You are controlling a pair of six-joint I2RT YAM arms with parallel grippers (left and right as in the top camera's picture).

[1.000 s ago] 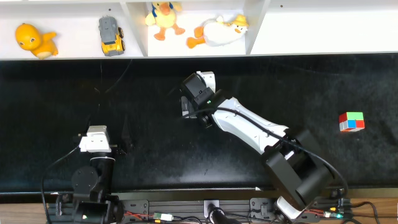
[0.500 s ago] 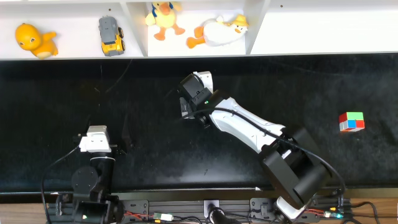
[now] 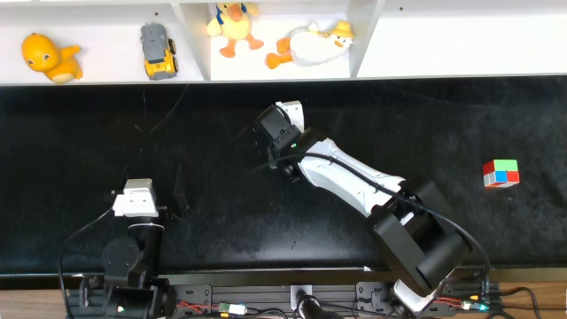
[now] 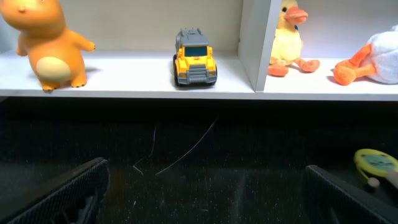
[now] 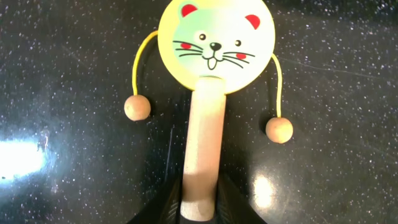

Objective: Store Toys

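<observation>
A wooden rattle drum [image 5: 214, 43] with a green cat face and two beads on strings lies on the black table. My right gripper [image 5: 200, 208] is shut on the end of its handle [image 5: 203, 149]. From above, the right gripper [image 3: 280, 146] sits at the table's middle, below the shelf, and covers the toy. The drum's round head [image 4: 375, 163] peeks in at the edge of the left wrist view. My left gripper [image 4: 205, 208] stands open and holds nothing, raised near its base [image 3: 135, 200] and facing the shelf.
The white shelf [image 3: 283, 73] along the back holds an orange figure [image 3: 50, 56], a yellow truck [image 3: 158, 50], a yellow duck [image 3: 234, 27] and a white duck plush [image 3: 312, 44]. A coloured cube [image 3: 500, 173] sits at the table's right.
My right gripper has been closing on the rattle drum. The left arm has not moved.
</observation>
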